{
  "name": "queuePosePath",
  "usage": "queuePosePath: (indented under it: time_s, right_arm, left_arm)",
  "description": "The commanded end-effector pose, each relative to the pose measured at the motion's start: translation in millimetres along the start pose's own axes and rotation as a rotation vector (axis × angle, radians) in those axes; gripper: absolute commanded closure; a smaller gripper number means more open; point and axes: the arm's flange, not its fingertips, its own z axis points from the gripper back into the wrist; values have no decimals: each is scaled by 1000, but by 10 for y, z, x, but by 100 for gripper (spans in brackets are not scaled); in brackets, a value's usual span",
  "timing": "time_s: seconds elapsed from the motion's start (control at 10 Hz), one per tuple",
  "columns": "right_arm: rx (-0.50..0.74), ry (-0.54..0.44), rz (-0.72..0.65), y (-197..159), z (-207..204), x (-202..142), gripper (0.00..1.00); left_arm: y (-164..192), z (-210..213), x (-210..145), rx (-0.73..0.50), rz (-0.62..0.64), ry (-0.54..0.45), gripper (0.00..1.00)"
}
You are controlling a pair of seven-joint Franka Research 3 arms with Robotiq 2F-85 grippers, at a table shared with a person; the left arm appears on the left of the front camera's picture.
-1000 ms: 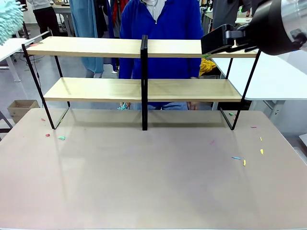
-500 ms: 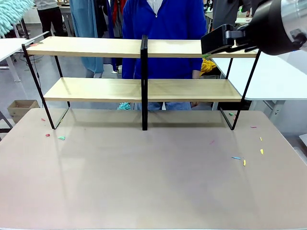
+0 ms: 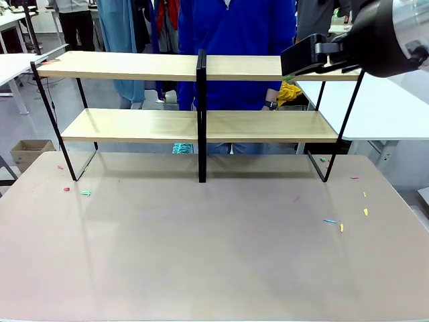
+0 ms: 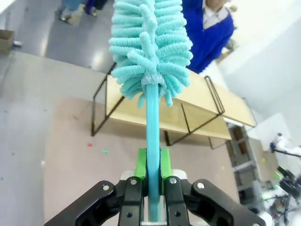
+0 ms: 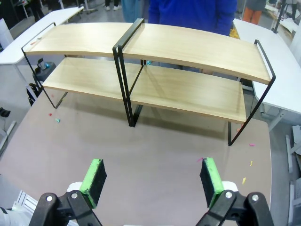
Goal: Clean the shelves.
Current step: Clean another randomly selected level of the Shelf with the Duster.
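Grey-beige tabletop (image 3: 214, 268) fills most of the front view, and the shelves (image 3: 141, 125) stand on its far half, feet on the surface, right between us and one person in a blue top (image 3: 234, 33) who is just behind the rack. We count four light-wood boards in two tiers, two on each side of one black central upright, all on a thin black frame. Little coloured scraps lie on the table: about three by the rack's left leg (image 3: 66, 189) and roughly seven spread over the right side (image 3: 341, 228), though they're tiny, so take those counts loosely. One cardboard box (image 3: 30, 151) sits on the floor off the left corner, and we see two white tables, one on each side of the rack (image 3: 389, 107). Something small and teal peeks out under the lower tier near the upright; we can't tell what it is. From the left wrist, the left gripper (image 4: 153, 162) is clamped tight on the handle of one teal fluffy duster (image 4: 150, 42), whose head points away from the fingers, with the rack down behind it and apart from it. The right gripper (image 5: 153, 181) has its two green pads spread wide with nothing between them, looking down at the rack from the near side.
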Motion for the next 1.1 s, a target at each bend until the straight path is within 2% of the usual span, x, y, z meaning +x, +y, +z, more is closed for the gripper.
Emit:
queuePosePath:
  time_s: [0.0, 0.1, 0.2, 0.3, 0.7, 0.8, 1.0]
  right_arm:
    - [8, 1, 2, -3, 8, 10, 0]
    - [8, 1, 2, -3, 8, 10, 0]
    - [8, 1, 2, -3, 8, 10, 0]
    - [8, 1, 2, -3, 8, 10, 0]
    - [8, 1, 2, -3, 8, 10, 0]
    - [8, 1, 2, -3, 8, 10, 0]
    - [8, 1, 2, -3, 8, 10, 0]
  left_arm:
    - [132, 69, -67, -135, -19, 87, 87]
    - [211, 115, -119, -250, -50, 132, 87]
    - [256, 79, -122, -255, 4, 130, 87]
    - [262, 101, -118, -148, -5, 78, 87]
    - [309, 99, -161, -158, 16, 100, 87]
    - [36, -53, -210, -127, -27, 119, 87]
    - [-571, -389, -379, -144, -210, 234, 87]
